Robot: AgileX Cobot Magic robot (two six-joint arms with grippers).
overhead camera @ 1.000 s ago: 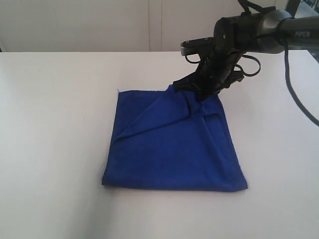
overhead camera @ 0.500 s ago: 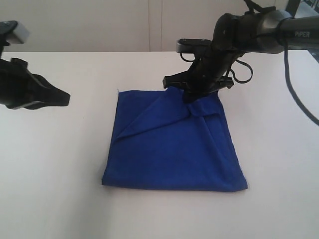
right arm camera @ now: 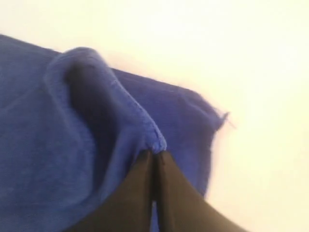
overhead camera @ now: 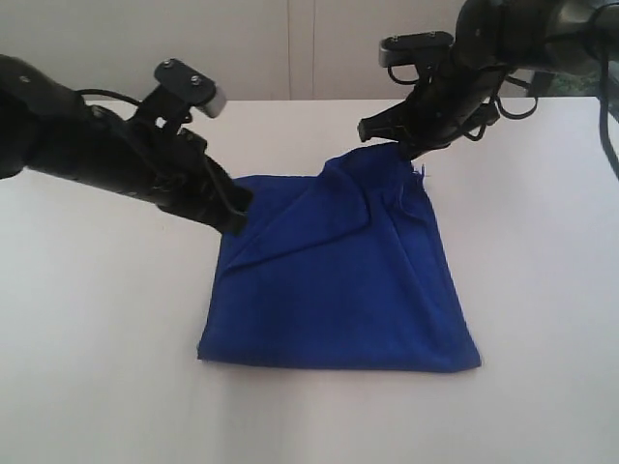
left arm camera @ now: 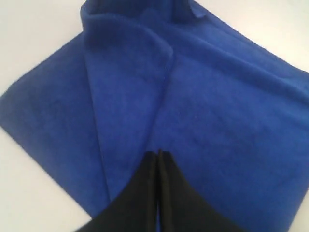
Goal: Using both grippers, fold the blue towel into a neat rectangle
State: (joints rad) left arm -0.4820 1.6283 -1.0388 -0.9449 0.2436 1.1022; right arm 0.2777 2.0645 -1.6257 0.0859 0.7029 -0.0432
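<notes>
White table [overhead camera: 97,367] filled most of the exterior view, with a pale wall [overhead camera: 193,48] behind it. At the table's middle lay the blue towel [overhead camera: 338,290], already doubled over into a four-sided shape close to square, so its long axis was hard to call. Its near edge ran straight across from left to right, and its two side edges ran away toward the wall, drawing slightly together. Most of the cloth lay flat, but the far right corner was pulled up off the table into a soft peak, with a small thread tag [overhead camera: 419,172] hanging just beside it. A diagonal fold [overhead camera: 290,237] ran from the left edge up toward that raised corner. The right gripper [overhead camera: 404,153] came down from the far right, and the right wrist view showed its fingers pressed together on a ridge of the towel's hem [right arm camera: 154,153], pinching it. The left gripper [overhead camera: 237,222] reached in from the left to the towel's far left corner. In the left wrist view its fingers were pressed tight together [left arm camera: 158,154], tips well above the cloth [left arm camera: 217,121], with no fabric visible between them.
</notes>
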